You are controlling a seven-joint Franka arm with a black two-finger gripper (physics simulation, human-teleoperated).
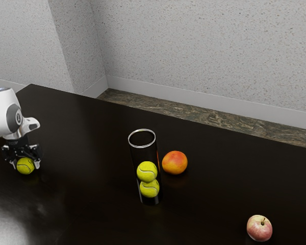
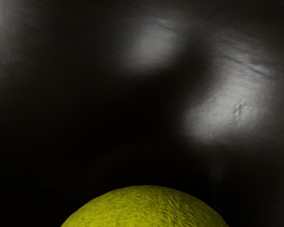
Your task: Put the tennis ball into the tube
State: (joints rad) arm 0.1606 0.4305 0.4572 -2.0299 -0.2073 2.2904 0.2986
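Observation:
At the exterior view's far left, my gripper [image 1: 25, 165] is shut on a tennis ball [image 1: 25, 166], one finger against each side. Whether this ball touches the table is hard to tell. The wrist view has the top of the same yellow-green ball [image 2: 144, 208] at its lower edge. Near the middle of the exterior view, the clear tube [image 1: 142, 146] with a pale rim stands upright, apart from my gripper. Inside it, one tennis ball [image 1: 147, 171] rests on another tennis ball [image 1: 149, 189].
An orange-red round fruit [image 1: 175, 162] sits close beside the tube, toward the exterior view's right. Farther toward that side, near the lower edge, lies an apple [image 1: 259, 228]. The black table [image 1: 92, 204] is glossy, with a wall behind it.

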